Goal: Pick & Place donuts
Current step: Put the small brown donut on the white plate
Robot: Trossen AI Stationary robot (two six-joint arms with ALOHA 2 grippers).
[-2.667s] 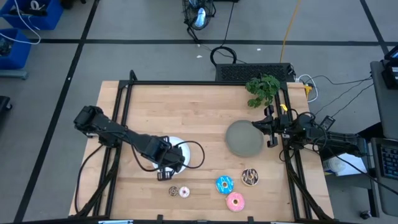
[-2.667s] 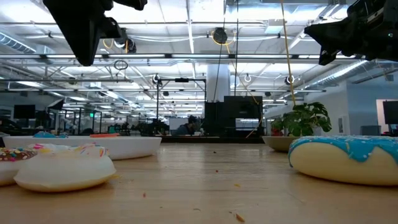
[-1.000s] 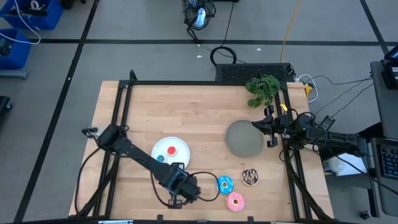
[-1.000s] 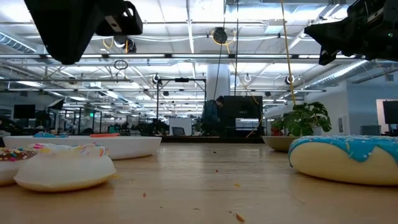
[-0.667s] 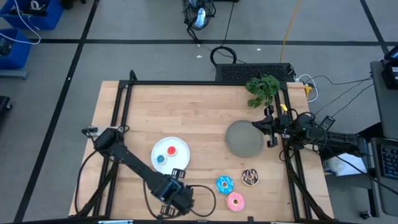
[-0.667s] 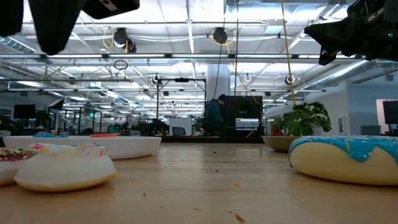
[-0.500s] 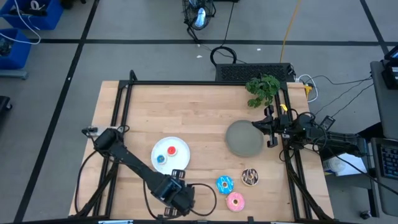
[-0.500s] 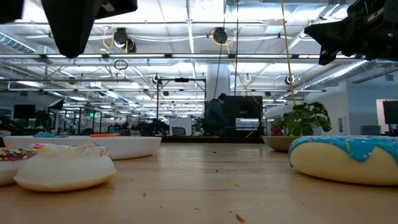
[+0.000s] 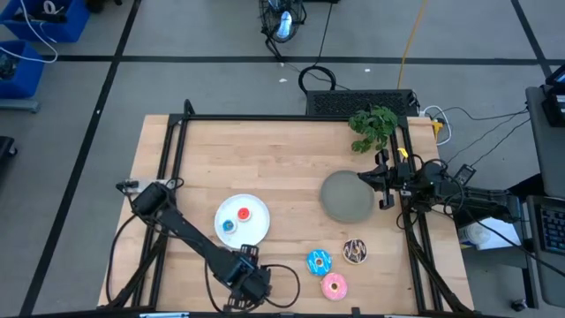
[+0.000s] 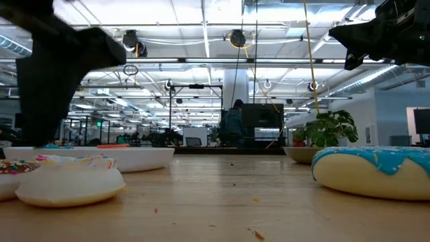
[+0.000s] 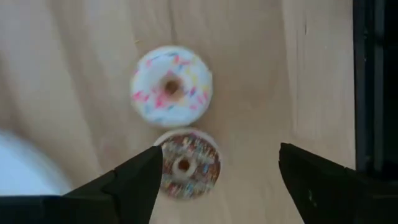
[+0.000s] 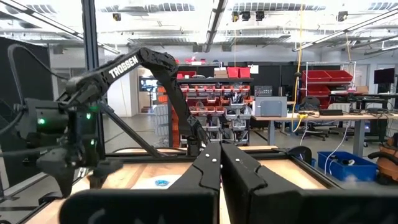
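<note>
My left gripper hangs open near the table's front edge, pointing down. Below it lie two small donuts on the wood. The brown sprinkled one is between the fingers, close to one of them. The white sprinkled one lies just beyond it. I see no touch. In the high view the gripper hides both. A small blue donut and a small red one lie on the white plate. My right gripper is shut and empty, raised at the right edge.
Three larger donuts lie on the wood right of my left gripper: blue-iced, chocolate and pink-iced. A grey plate sits at the right and a green plant at the far right. A black frame rail runs along the front edge.
My left gripper has gone toward the table's front edge and sunk toward the two small donuts. In the low view it now reaches much lower than before. The donuts and plates have stayed where they were.
</note>
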